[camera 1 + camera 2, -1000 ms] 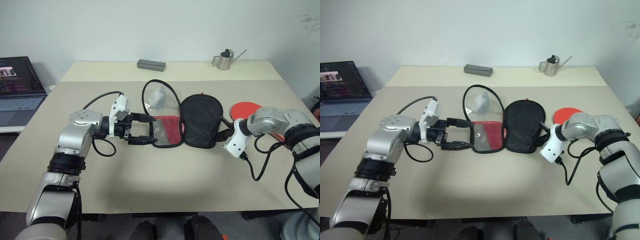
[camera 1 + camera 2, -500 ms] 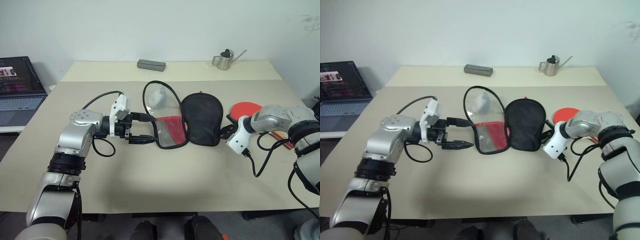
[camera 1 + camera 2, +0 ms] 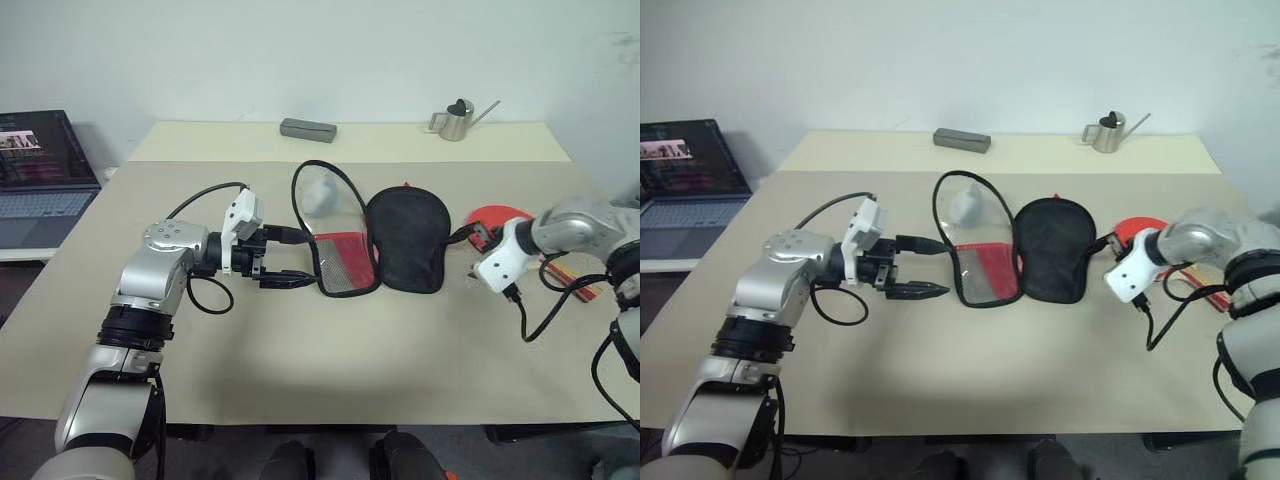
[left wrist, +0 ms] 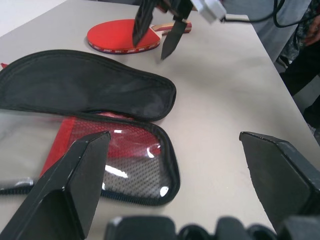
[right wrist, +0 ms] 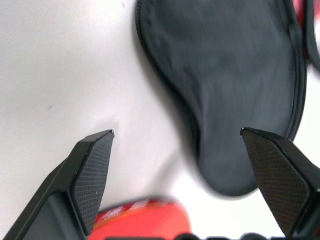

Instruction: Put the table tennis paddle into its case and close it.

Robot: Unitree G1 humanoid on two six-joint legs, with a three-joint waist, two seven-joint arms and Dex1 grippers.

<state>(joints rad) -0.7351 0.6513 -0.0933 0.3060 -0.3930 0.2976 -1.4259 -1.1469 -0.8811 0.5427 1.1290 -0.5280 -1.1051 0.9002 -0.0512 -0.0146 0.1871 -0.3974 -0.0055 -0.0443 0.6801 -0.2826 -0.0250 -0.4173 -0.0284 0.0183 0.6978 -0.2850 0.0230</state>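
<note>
The case (image 3: pixel 372 243) is lying unzipped and splayed at the centre of the frame, the black half to the right and the red, clear-windowed half to the left. The table tennis paddle (image 3: pixel 497 217) is resting on the table (image 3: pixel 330 350) at centre right, just beyond the case, not yet inside.

The left gripper (image 3: pixel 296 258) is hovering with jaws spread wide beside the windowed flap, gripping nothing. The right gripper (image 4: pixel 157 34) is standing open and empty between the case and the paddle.

Risks, as judged: with neither half pinned, the case is liable to slide when the paddle is pushed in; a grasp on the thin red blade could slip, or drag the paddle toward the table edge at far right.

The left wrist view is showing the right gripper's spread fingers (image 4: pixel 172 40) poised above the blade, a relation the head views are leaving obscured behind the arm. The right wrist view is showing the black half's narrow end lying close to the blade's edge.
</note>
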